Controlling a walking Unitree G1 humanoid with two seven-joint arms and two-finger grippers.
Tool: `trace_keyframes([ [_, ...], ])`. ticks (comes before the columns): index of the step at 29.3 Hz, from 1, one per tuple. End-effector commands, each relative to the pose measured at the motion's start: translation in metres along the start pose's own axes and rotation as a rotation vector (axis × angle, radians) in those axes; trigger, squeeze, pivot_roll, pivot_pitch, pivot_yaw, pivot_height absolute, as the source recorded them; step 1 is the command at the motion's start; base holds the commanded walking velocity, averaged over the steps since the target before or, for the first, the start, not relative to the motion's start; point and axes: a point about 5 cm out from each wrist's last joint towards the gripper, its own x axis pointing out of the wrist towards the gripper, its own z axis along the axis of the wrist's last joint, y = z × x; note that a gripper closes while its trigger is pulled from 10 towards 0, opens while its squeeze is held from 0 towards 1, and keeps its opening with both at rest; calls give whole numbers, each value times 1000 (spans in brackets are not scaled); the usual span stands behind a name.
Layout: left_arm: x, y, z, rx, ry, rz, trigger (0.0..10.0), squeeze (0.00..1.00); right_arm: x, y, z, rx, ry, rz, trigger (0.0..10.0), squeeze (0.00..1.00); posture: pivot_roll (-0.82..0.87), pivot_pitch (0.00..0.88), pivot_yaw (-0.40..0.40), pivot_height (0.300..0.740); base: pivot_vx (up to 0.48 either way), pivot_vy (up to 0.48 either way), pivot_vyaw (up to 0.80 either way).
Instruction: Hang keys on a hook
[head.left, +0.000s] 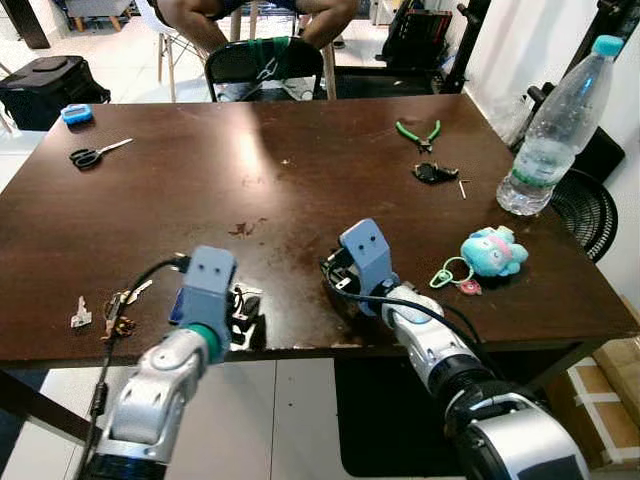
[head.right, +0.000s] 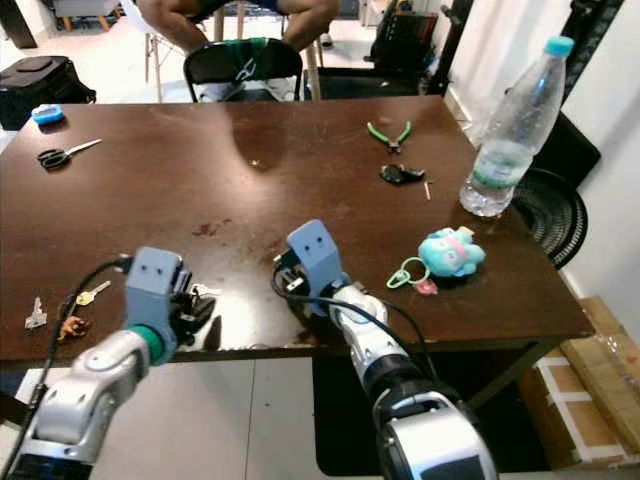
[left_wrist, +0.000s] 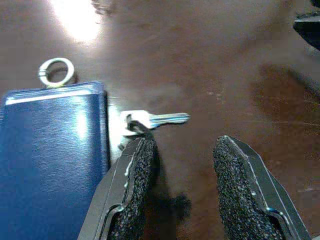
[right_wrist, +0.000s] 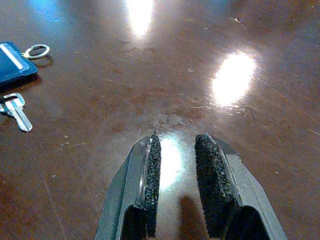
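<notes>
Both claws gape apart over my brown table (head.left: 300, 170): left gripper (left_wrist: 182, 165) beside the silver key (left_wrist: 152, 120) and blue case (left_wrist: 50, 150), right gripper (right_wrist: 175, 172) over bare wood.

Both silver arms reach forward over the near edge of the surface (head.left: 300, 190). The left end effector (left_wrist: 182, 170) sits low with its black fingers (left_wrist: 137, 175) parted. The right end effector (right_wrist: 175, 172) also hangs low, fingers (right_wrist: 212, 175) slightly apart, gripping nothing.
</notes>
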Motion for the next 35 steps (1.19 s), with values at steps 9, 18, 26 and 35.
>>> trace_keyframes([
  [9, 2, 5, -10, 13, 31, 11, 10000, 0, 0, 1, -1, 9, 2, -2, 10000, 0, 14, 79, 92, 740, 0, 0, 0],
  [18, -1, 15, -13, 5, 33, 61, 9961, 0, 0, 2, -1, 8, 3, 3, 10000, 0, 17, 76, 88, 740, 0, 0, 0],
  [26, -1, 24, -16, -3, 34, 101, 1725, 0, 0, 2, -2, 9, 5, 5, 10000, 0, 15, 72, 88, 740, 0, 0, 0],
  [35, -1, 25, -16, -7, 33, 110, 0, 0, 0, 2, -3, 9, 6, 6, 10000, 0, 14, 69, 87, 740, 0, 0, 0],
])
